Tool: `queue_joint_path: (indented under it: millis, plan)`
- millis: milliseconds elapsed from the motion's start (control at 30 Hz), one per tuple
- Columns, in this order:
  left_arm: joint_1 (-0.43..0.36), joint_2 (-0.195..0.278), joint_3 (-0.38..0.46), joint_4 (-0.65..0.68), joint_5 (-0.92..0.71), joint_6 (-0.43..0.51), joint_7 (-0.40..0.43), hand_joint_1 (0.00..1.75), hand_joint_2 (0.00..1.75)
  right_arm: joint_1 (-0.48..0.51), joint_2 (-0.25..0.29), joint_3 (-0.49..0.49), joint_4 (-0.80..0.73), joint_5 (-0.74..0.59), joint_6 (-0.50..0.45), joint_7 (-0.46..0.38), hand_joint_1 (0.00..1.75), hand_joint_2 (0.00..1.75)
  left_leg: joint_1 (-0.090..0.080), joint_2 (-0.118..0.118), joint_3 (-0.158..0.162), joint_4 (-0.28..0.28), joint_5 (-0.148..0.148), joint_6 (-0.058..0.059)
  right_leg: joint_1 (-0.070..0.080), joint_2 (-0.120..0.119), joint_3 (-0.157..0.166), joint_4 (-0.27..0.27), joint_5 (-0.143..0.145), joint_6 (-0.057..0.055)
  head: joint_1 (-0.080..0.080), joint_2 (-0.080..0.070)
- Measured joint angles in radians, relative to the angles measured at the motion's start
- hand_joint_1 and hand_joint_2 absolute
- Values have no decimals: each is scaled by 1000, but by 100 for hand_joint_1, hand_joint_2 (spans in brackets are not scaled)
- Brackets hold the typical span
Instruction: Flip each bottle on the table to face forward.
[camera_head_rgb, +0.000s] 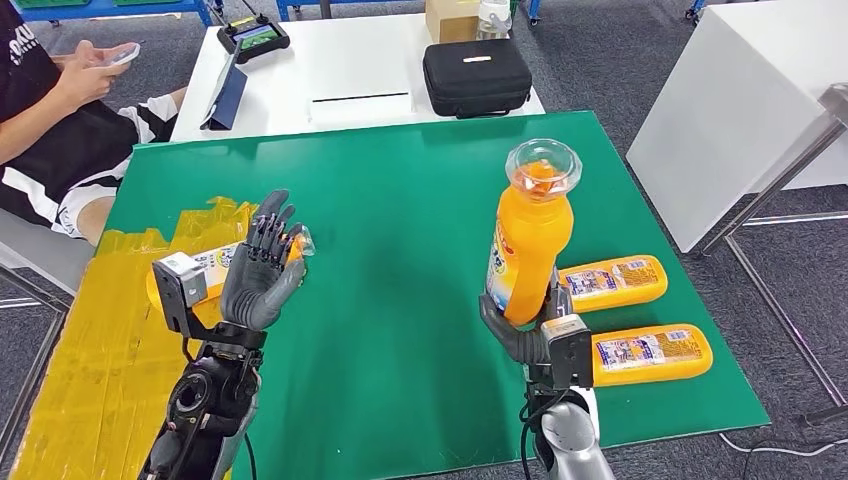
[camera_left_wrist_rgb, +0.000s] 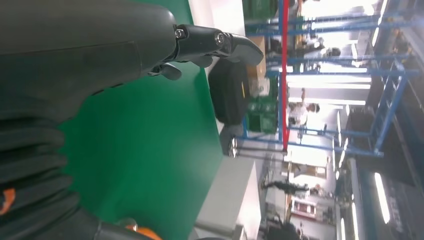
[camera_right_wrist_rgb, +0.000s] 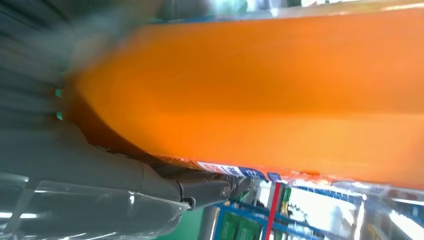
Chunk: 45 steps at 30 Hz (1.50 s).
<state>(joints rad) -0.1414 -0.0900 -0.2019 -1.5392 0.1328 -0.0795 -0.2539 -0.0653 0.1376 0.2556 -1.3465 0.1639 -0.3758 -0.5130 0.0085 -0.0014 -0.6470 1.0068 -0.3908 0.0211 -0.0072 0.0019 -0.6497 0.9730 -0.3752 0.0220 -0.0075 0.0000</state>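
Orange fills your near right: your right hand (camera_head_rgb: 520, 335) grips an upright orange bottle (camera_head_rgb: 528, 245) by its lower body, held above the green table (camera_head_rgb: 400, 230) with its clear cap uppermost. The right wrist view shows that same bottle pressed close against the grey thumb (camera_right_wrist_rgb: 150, 185), label edge just visible. Just right of the hand, two more orange bottles lie on their sides on the table, the nearer one (camera_head_rgb: 650, 353) well below the raised wrist, the farther one (camera_head_rgb: 612, 282) just beyond it, both with labels facing up.

On your near left, your left hand (camera_head_rgb: 262, 270) is raised with fingers spread apart, holding nothing. Behind it a fourth orange bottle (camera_head_rgb: 210, 275) lies on its side by the yellow taped patch (camera_head_rgb: 110, 340) at the table's left edge; you cannot tell whether hand and bottle touch.

Farther off, a white table (camera_head_rgb: 350, 70) carries a black case (camera_head_rgb: 477, 76), a controller (camera_head_rgb: 253, 37) and a tablet (camera_head_rgb: 226, 97). A seated person (camera_head_rgb: 60, 120) is at far left.
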Motion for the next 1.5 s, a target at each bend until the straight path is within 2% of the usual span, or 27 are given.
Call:
queue_joint_path:
  millis: [367,733,1000,1267,1500]
  plan:
    - [-13,0,-67,7,10,-19,-11,0,175,-27,23,18,33,13,4,-11,175,175,0,-1,0,0,0,0,0,0,0,0,0,0,0,0]
    - [-21,0,-141,5,-50,18,-37,0,175,-68,30,109,100,112,40,27,175,175,0,-1,-1,0,0,0,0,0,0,0,0,0,0,0]
    - [-52,-1,-204,8,-77,32,-39,0,175,-134,54,211,202,228,69,69,175,175,0,-2,-1,0,0,0,0,0,0,0,0,0,0,0]
    - [-71,-9,-225,15,-79,35,-29,0,175,-177,75,284,282,285,80,81,175,175,0,-2,-1,0,0,0,0,0,0,0,0,0,0,0]
    - [-70,-9,-234,15,-68,19,-23,0,175,-191,78,298,308,288,75,85,175,175,0,-2,-1,0,0,0,0,0,0,0,-1,0,0,0]
